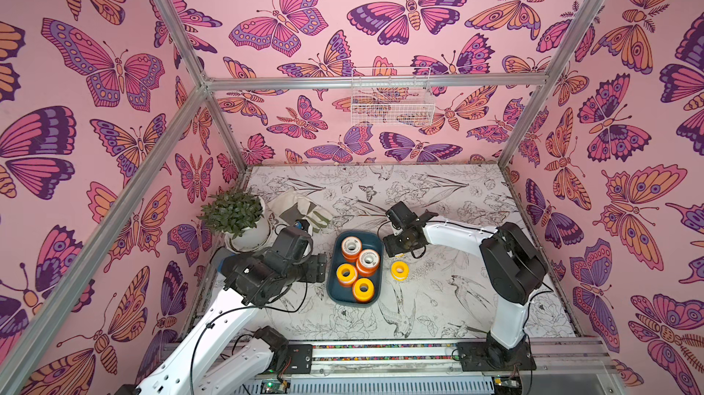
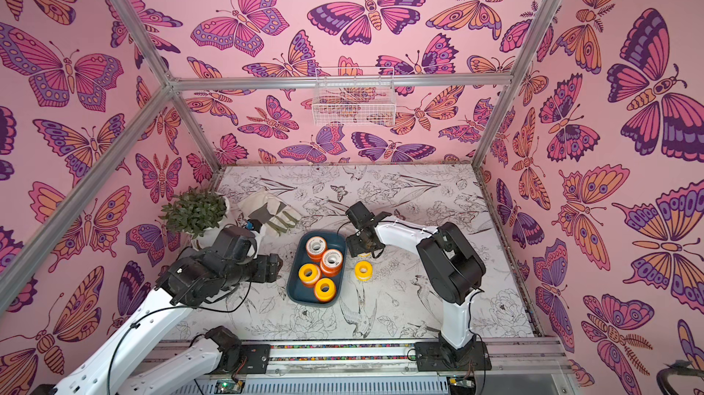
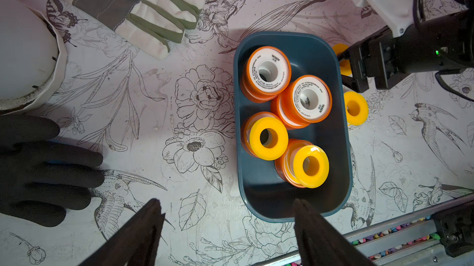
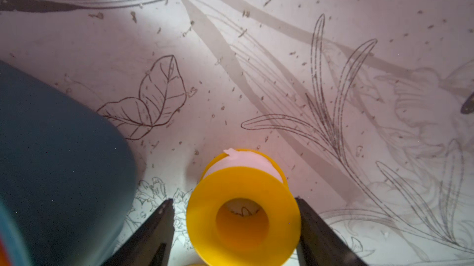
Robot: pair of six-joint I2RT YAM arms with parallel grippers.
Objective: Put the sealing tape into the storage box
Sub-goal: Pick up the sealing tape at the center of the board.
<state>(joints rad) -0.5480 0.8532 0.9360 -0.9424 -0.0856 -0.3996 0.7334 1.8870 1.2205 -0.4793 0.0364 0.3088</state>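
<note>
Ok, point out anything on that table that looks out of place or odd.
Two yellow spools lie outside the storage box, on its right-arm side: one free, the other between the right end effector's open fingers, with a loose white tape end sticking up.

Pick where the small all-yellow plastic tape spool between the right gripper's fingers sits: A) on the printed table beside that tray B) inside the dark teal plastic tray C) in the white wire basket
A: right wrist view shows the yellow spool on the table, outside the teal tray.
</note>
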